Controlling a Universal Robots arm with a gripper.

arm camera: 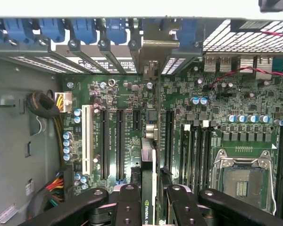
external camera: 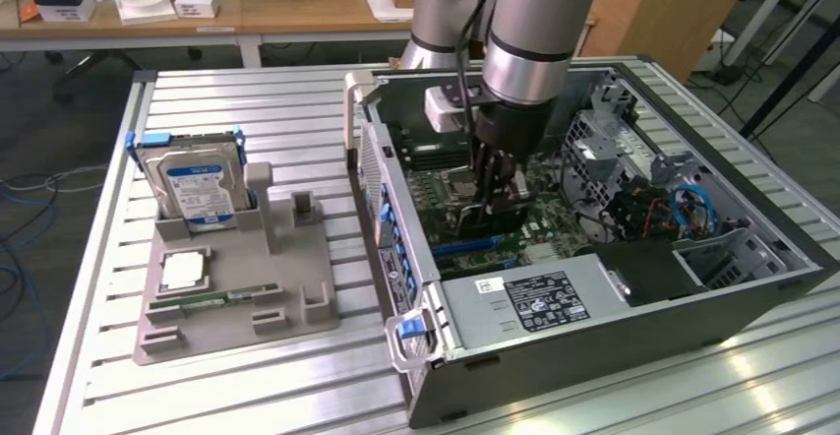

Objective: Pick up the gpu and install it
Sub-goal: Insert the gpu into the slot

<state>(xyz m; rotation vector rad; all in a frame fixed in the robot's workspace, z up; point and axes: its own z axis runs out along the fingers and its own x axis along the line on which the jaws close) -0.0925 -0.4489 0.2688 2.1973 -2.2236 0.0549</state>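
My gripper [external camera: 501, 197] reaches down into the open computer case [external camera: 617, 341], over the motherboard [arm camera: 132, 99]. It is shut on the gpu [arm camera: 149, 188], a thin dark card seen edge-on between the two black fingers [arm camera: 127, 202], with a green logo on it. The card stands upright along the long black expansion slots [arm camera: 169, 136]. Its silver bracket [arm camera: 156, 47] sits at the row of blue-clipped rear slot openings. In the exterior view the gpu [external camera: 475, 220] hangs under the fingers, low over the board. I cannot tell whether its edge is in a slot.
A grey holder [external camera: 236, 302] on the exterior view's left carries a hard drive [external camera: 197, 187], a processor chip [external camera: 184, 270] and a memory stick [external camera: 216, 300]. Inside the case are the power supply [external camera: 538, 302], cable bundles [arm camera: 49, 110] and the empty processor socket [arm camera: 243, 176].
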